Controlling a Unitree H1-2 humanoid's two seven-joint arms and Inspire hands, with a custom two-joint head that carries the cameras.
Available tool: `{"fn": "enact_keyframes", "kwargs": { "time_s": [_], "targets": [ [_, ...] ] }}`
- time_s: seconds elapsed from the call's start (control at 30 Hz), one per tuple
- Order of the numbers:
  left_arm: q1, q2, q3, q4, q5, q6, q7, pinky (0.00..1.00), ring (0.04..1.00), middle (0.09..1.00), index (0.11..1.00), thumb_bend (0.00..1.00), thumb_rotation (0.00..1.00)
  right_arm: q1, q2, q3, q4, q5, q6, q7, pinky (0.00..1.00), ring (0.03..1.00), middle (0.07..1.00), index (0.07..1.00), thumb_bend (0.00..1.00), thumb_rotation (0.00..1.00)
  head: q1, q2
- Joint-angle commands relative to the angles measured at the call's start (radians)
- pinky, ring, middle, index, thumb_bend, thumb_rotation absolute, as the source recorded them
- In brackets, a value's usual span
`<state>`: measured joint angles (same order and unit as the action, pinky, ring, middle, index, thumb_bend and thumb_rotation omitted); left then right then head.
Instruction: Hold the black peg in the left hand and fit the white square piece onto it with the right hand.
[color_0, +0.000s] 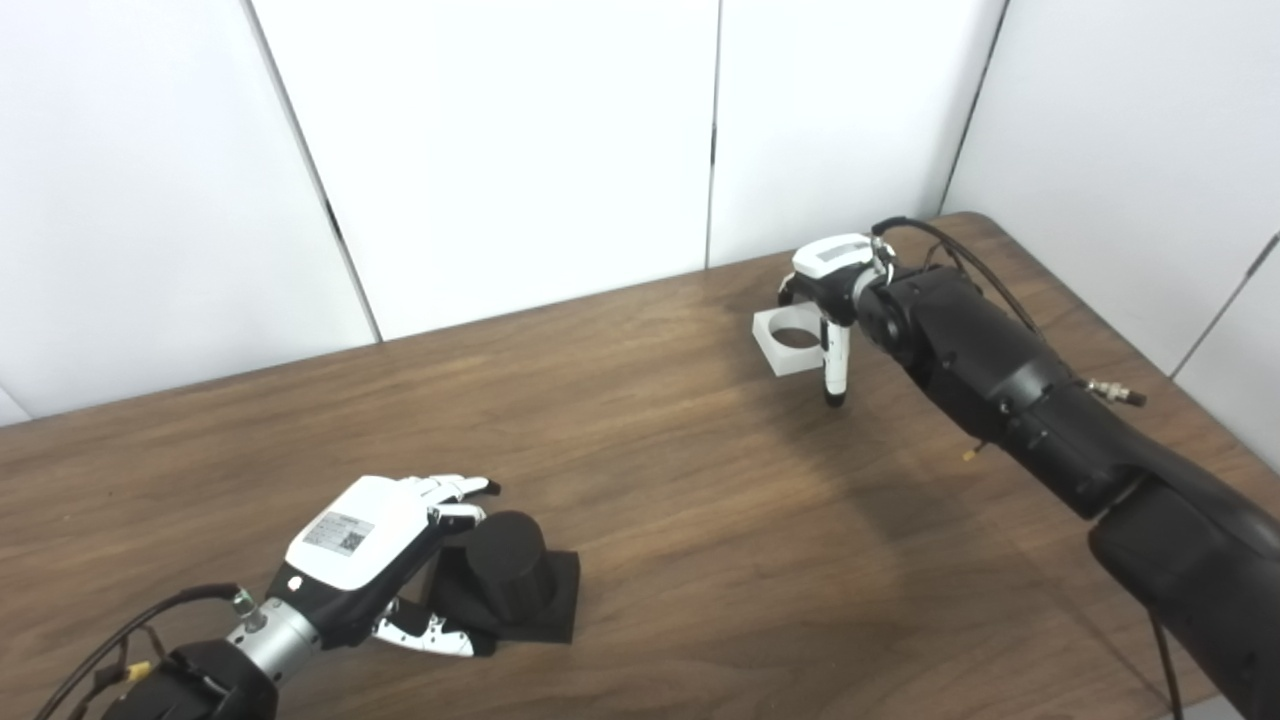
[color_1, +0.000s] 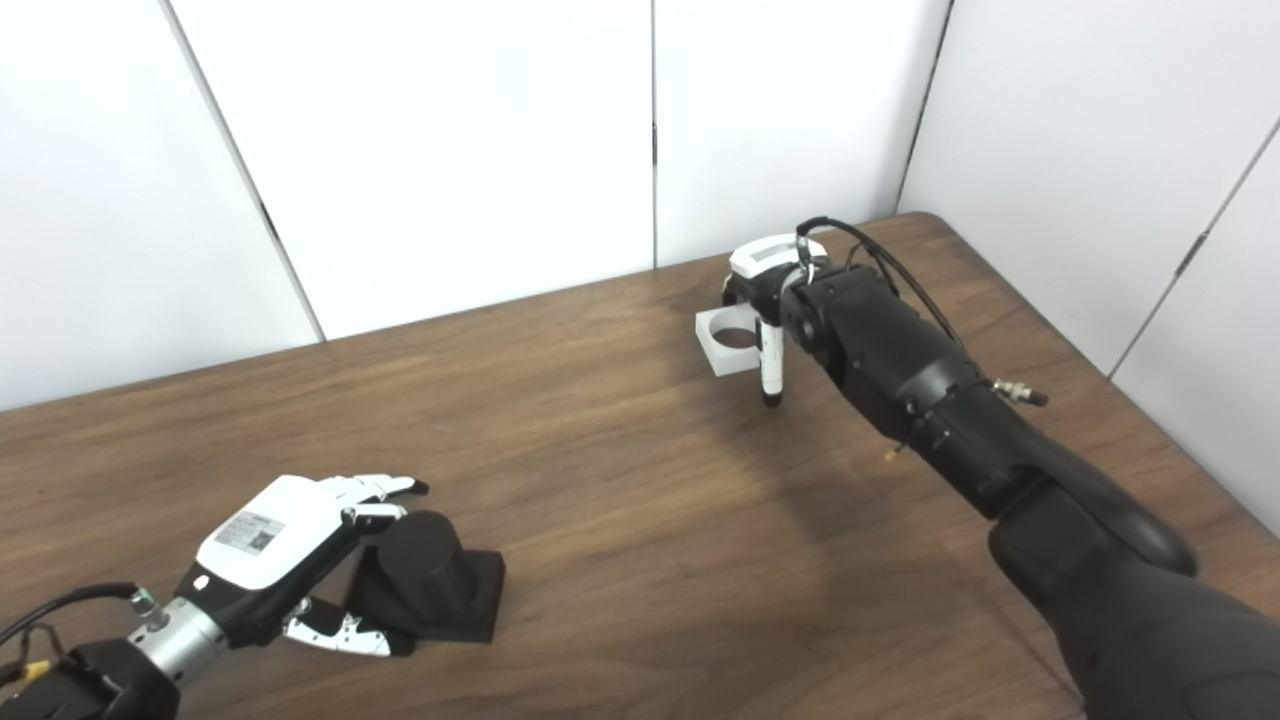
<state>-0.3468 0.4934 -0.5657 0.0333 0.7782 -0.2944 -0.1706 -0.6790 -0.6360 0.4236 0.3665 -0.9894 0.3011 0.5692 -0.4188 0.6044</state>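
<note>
The black peg (color_0: 505, 570), a short cylinder on a square black base, stands on the table at the front left. My left hand (color_0: 370, 550) is open around it: straight fingers (color_0: 455, 490) lie along its far top edge and the thumb rests by the near left of the base. At the back right the white square piece (color_0: 793, 364) with a round hole lies flat on the table. My right hand (color_0: 835, 285) hovers over its right side, thumb pointing down to the table just beside its near right corner. The other fingers curl behind the piece, partly hidden.
The brown wooden table (color_0: 650, 450) ends at white wall panels behind and to the right. The white piece (color_1: 728, 362) lies close to the back edge. My right forearm (color_1: 930, 400) crosses the right part of the table.
</note>
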Motion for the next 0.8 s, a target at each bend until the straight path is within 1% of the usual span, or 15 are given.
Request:
{"fn": "enact_keyframes", "kwargs": {
  "time_s": [0.0,0.13,0.2,0.23,0.27,0.3,0.33,0.4,0.6,0.7,0.77],
  "targets": [
    [0.056,0.043,-0.038,0.012,0.055,-0.01,-0.09,0.79,0.857,0.876,0.491,0.52,0.06,-0.063,0.003,0.004,0.026,-0.004,-0.02,-0.036,0.76,0.891,0.913,0.769,0.8,0.17,-0.001,0.004],
    [0.059,0.043,-0.039,0.004,0.055,-0.005,-0.095,0.79,0.859,0.876,0.491,0.52,0.06,-0.081,0.011,0.013,0.071,0.001,-0.041,-0.063,0.76,0.879,0.89,0.682,0.79,0.18,0.002,0.007],
    [0.06,0.042,-0.039,0.005,0.058,-0.008,-0.09,0.79,0.856,0.87,0.491,0.52,0.06,-0.086,0.014,0.015,0.09,0.007,-0.052,-0.081,0.76,0.866,0.866,0.62,0.78,0.18,0.004,0.007],
    [0.06,0.041,-0.039,0.005,0.06,-0.007,-0.09,0.78,0.855,0.869,0.491,0.52,0.06,-0.086,0.015,0.011,0.095,0.013,-0.057,-0.091,0.76,0.864,0.861,0.608,0.77,0.18,0.005,0.007],
    [0.061,0.04,-0.04,0.004,0.06,-0.005,-0.093,0.78,0.856,0.868,0.491,0.52,0.06,-0.084,0.015,0.006,0.098,0.019,-0.063,-0.106,0.76,0.855,0.849,0.539,0.63,0.16,0.006,0.008],
    [0.061,0.04,-0.04,0.003,0.06,-0.002,-0.096,0.79,0.858,0.87,0.491,0.52,0.06,-0.083,0.016,0.003,0.099,0.024,-0.067,-0.116,0.75,0.845,0.836,0.514,0.58,0.15,0.006,0.008],
    [0.061,0.039,-0.04,0.002,0.062,0.0,-0.097,0.79,0.858,0.87,0.491,0.52,0.06,-0.083,0.014,0.003,0.102,0.027,-0.074,-0.126,0.74,0.84,0.83,0.502,0.55,0.15,0.006,0.009],
    [0.061,0.038,-0.04,0.002,0.065,0.002,-0.096,0.79,0.858,0.87,0.491,0.52,0.06,-0.084,0.011,0.003,0.107,0.033,-0.086,-0.137,0.73,0.83,0.809,0.491,0.53,0.14,0.008,0.009],
    [0.062,0.039,-0.039,0.006,0.058,0.001,-0.096,0.79,0.861,0.875,0.491,0.52,0.06,-0.081,0.002,0.004,0.11,0.045,-0.107,-0.161,0.69,0.801,0.77,0.486,0.52,0.14,0.008,0.009],
    [0.063,0.04,-0.037,0.001,0.056,0.004,-0.1,0.79,0.861,0.874,0.491,0.52,0.06,-0.075,0.0,-0.002,0.104,0.053,-0.113,-0.174,0.68,0.796,0.769,0.486,0.52,0.14,0.011,0.018],
    [0.064,0.04,-0.037,0.0,0.057,0.005,-0.101,0.79,0.861,0.874,0.491,0.52,0.06,-0.066,0.0,-0.017,0.095,0.072,-0.116,-0.185,0.68,0.794,0.769,0.485,0.52,0.13,0.013,0.022]
  ]
}}
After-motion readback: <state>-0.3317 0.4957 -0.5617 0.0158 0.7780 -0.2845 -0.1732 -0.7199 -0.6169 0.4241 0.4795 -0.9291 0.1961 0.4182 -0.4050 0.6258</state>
